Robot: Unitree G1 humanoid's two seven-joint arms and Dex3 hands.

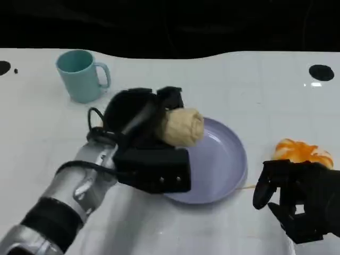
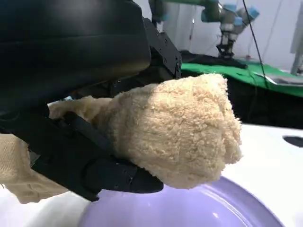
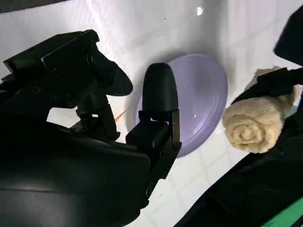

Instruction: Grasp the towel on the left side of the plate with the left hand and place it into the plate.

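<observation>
Head view: the left hand (image 1: 141, 125) grips the rolled towel (image 1: 183, 126), carrying it just over the lavender plate (image 1: 223, 164)'s left rim. Left wrist view: fingers (image 2: 94, 165) wrapped around the roll, plate below. Right wrist view: the right hand (image 3: 118, 113) hangs empty, fingers apart, beside the plate. Next, I'd say: lower towards the plate's middle, then release.

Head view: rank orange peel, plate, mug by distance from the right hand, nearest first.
1. Orange peel: just above the right hand, at the table's right side.
2. Plate: to the hand's left, mid-table.
3. Mug: far corner on the left, past the left hand holding the towel.
</observation>
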